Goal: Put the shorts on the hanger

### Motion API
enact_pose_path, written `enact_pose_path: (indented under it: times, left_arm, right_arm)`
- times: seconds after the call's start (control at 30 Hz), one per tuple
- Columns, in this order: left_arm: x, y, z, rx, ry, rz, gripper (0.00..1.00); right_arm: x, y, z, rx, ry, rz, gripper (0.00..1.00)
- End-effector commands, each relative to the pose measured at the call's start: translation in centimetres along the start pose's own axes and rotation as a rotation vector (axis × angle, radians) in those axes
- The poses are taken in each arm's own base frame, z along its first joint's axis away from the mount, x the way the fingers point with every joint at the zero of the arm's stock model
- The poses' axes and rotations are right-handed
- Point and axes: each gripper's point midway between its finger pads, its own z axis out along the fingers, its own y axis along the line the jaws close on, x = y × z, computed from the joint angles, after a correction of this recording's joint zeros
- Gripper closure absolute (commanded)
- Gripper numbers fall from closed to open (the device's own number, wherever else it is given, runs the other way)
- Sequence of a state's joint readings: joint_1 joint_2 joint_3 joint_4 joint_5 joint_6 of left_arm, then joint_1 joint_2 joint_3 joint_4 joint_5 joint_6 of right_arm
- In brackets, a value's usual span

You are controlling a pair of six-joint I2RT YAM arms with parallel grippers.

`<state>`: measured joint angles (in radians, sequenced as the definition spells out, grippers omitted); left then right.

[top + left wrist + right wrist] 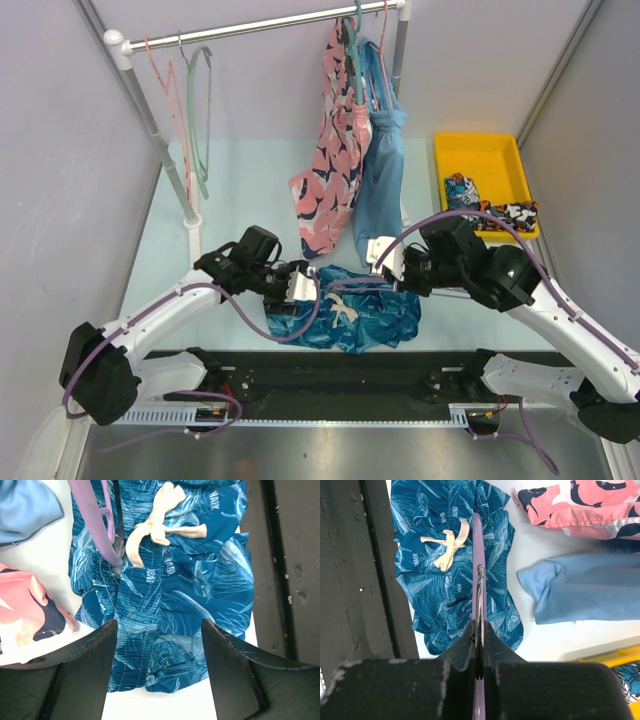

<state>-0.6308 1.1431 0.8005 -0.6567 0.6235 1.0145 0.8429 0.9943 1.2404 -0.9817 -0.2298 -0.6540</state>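
Bright, even light (shadows soft), mild glare on the steel strip [330, 450].

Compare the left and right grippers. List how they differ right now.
The left gripper has its jaws wide apart; the right gripper has them shut. The left holds nothing and hangs over the shorts; the right clamps the lilac hanger. Both are at the shorts, on opposite sides.

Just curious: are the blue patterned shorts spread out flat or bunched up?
Bunched up. The shorts lie on the table in a rumpled heap, fabric gathered in folds, white drawstring knotted on top.
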Motion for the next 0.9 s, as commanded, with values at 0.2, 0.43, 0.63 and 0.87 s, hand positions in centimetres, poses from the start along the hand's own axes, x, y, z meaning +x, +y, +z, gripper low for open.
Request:
enact_pose_path:
  times: [0.2,0.43,0.63,0.87]
  left_arm:
    - [1.9,1.1,1.4,-0.017,0.048,0.068,0.23]
    - [2.2,-0.5,1.0,0.020,0.044,0.120,0.24]
    - [2.3,-2.1,0.0,0.044,0.046,0.167,0.37]
    - [3.8,-3.6,-0.3,0.044,0.088,0.220,0.35]
  right_arm:
    - [-1.8,1.6,-1.0,-0.071,-0.102,-0.012,1.00]
    - [-2.8,3.7,-1.8,-0.170,-0.177,-0.015,1.00]
    - [-2.9,4.0,-1.7,-0.187,-0.180,-0.004,1.00]
    - [-2.7,3.7,-1.2,-0.179,-0.160,0.012,1.00]
